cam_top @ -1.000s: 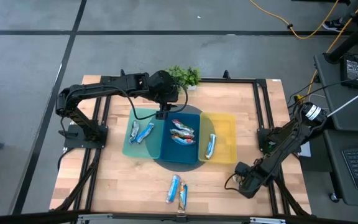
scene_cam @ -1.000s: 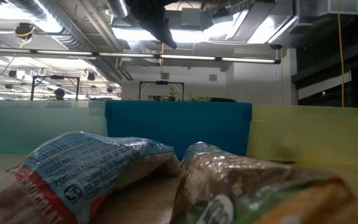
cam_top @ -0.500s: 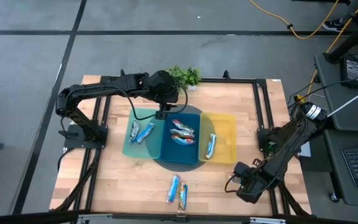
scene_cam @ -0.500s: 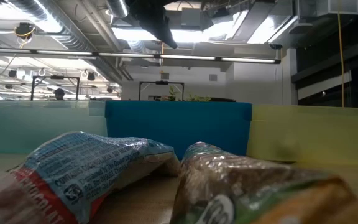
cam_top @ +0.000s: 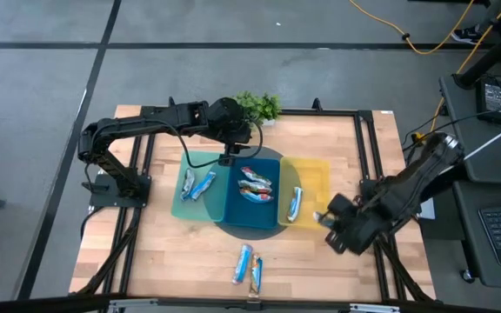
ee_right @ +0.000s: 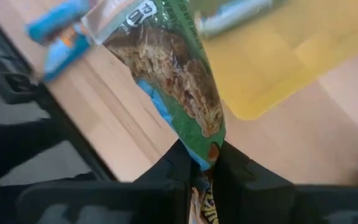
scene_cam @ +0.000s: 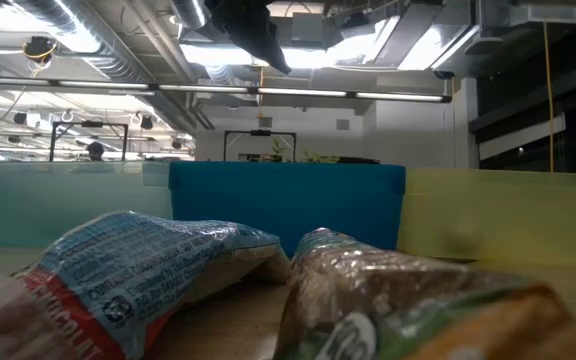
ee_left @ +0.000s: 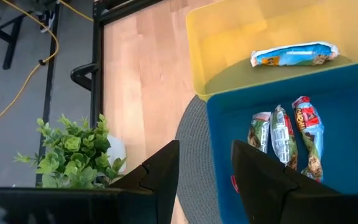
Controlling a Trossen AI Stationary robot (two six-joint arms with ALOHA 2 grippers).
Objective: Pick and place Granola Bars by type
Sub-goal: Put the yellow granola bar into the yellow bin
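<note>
In the high view three bins stand side by side on a round grey mat: a teal one with two blue bars, a blue one with several bars, and a yellow one with one bar. Two more bars lie on the table's near side, filling the low view as a blue bar and a green bar. My left gripper hangs open over the blue bin's far edge. My right gripper is by the yellow bin's near right corner, shut on a green-wrapped bar. My right gripper pinches the green-wrapped bar by one end between its two fingers. The bar is lifted clear and sticks out past the fingertips, along the fingers' line. Its free end points out over the table toward the yellow bin.
A small green potted plant stands at the table's far edge, just behind my left gripper, also seen in the left wrist view. A black frame rail runs along the table's right side. Bare wood lies near the two loose bars.
My right gripper has risen from the table's near right corner and moved toward the far edge and left, up to the yellow bin's near right corner. My left arm has kept still.
</note>
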